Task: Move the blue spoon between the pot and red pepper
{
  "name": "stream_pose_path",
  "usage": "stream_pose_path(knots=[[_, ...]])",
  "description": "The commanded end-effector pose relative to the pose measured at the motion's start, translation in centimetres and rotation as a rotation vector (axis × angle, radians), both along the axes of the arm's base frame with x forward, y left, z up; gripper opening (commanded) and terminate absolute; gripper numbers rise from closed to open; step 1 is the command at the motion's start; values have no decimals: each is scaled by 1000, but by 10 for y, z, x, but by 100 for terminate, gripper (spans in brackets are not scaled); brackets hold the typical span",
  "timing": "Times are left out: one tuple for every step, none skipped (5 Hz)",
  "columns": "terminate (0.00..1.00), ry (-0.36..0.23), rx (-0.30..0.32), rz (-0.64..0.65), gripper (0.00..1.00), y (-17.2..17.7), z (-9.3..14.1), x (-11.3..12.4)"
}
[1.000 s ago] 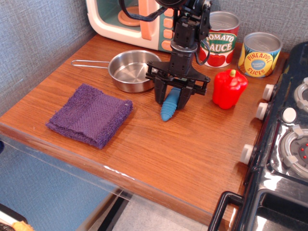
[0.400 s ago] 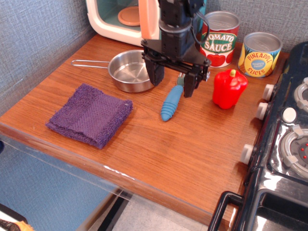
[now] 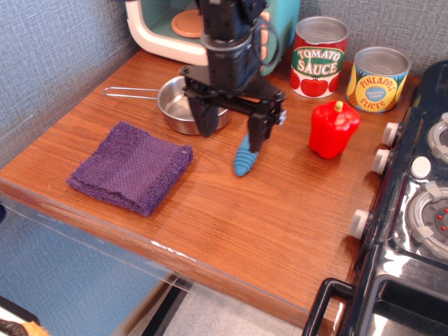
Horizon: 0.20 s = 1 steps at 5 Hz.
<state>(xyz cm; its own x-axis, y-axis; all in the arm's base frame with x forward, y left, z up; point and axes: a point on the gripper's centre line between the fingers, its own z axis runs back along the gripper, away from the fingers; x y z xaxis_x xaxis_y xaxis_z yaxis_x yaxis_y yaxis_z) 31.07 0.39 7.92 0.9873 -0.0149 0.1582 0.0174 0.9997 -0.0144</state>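
The blue spoon (image 3: 244, 159) lies flat on the wooden table between the pot (image 3: 176, 105) and the red pepper (image 3: 334, 128). Its upper end is hidden behind my right finger. The pot is a small steel pan with a thin wire handle pointing left, and my gripper covers its right side. The red pepper stands upright to the right of the spoon. My gripper (image 3: 229, 127) hangs above the table, over the pot's right edge and the spoon's top. Its jaws are wide open and hold nothing.
A folded purple cloth (image 3: 131, 166) lies at the front left. A tomato sauce can (image 3: 319, 56) and a pineapple can (image 3: 378, 78) stand at the back right. A toy microwave (image 3: 161, 31) is at the back. A black stove (image 3: 413, 210) borders the right edge.
My gripper has risen off the spoon and moved left toward the pot, jaws open. The spoon stays lying where it was between the pot and the pepper.
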Motion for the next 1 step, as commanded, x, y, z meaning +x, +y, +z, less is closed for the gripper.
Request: stream_pose_path(knots=[[100, -62, 0, 1, 100, 5, 18, -8]])
